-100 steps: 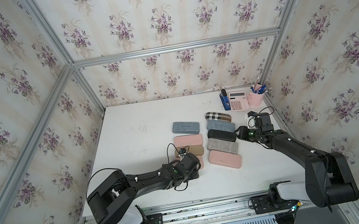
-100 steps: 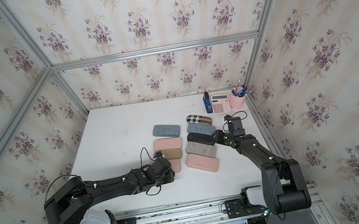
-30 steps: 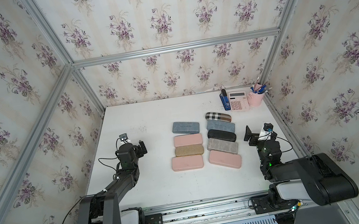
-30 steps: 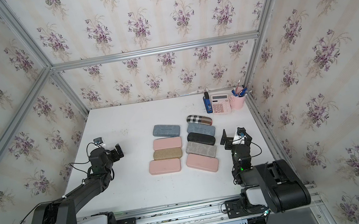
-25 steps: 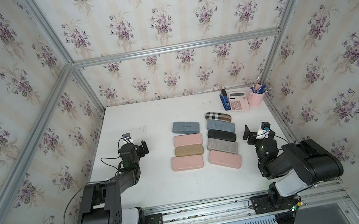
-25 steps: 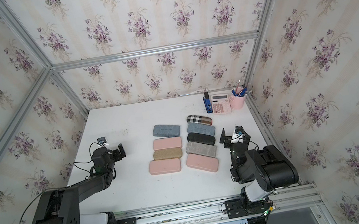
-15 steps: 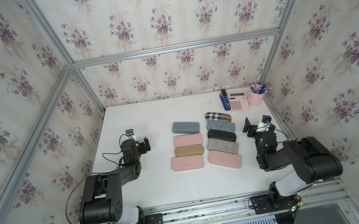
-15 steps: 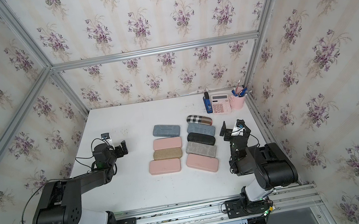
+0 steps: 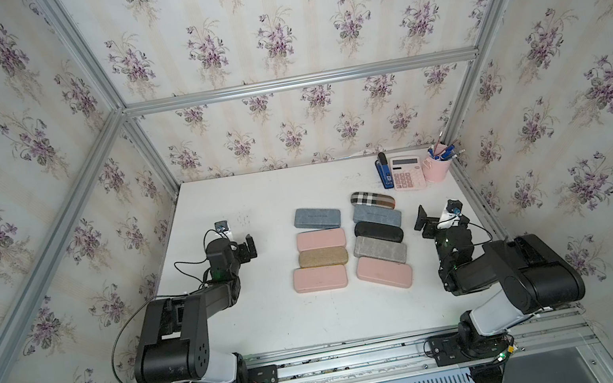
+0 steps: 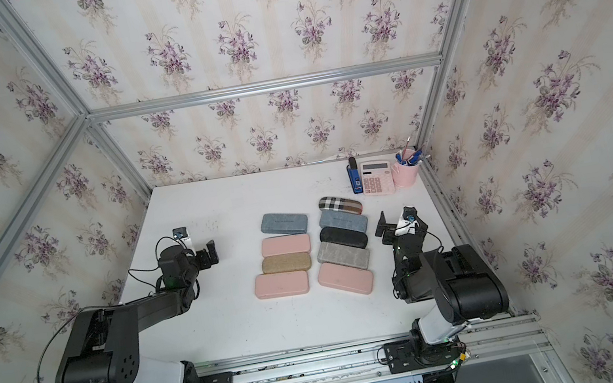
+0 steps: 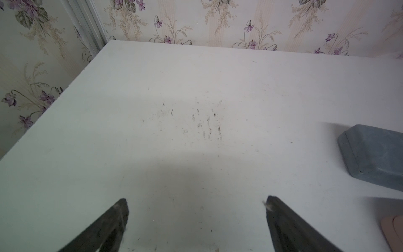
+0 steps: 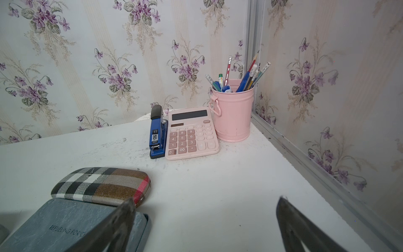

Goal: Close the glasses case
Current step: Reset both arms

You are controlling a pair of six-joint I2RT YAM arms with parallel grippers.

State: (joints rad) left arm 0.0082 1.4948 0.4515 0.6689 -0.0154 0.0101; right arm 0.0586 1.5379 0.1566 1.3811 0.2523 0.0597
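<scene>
At the middle of the white table [image 9: 277, 330] in both top views, nine glasses cases [image 9: 380, 249] lie shut in two columns. The pink glasses case [image 9: 320, 278] is lowest in the left column and a blue-grey case [image 9: 317, 217] topmost. Left of them the left gripper [image 11: 196, 199] has its jaws spread wide, holding nothing. Right of them the right gripper [image 12: 206, 199] is equally wide and empty, near the plaid case [image 12: 101, 185]. A stapler [image 9: 384, 169], calculator [image 9: 407, 173] and pen cup [image 9: 437, 169] stand at the table's upper right corner.
</scene>
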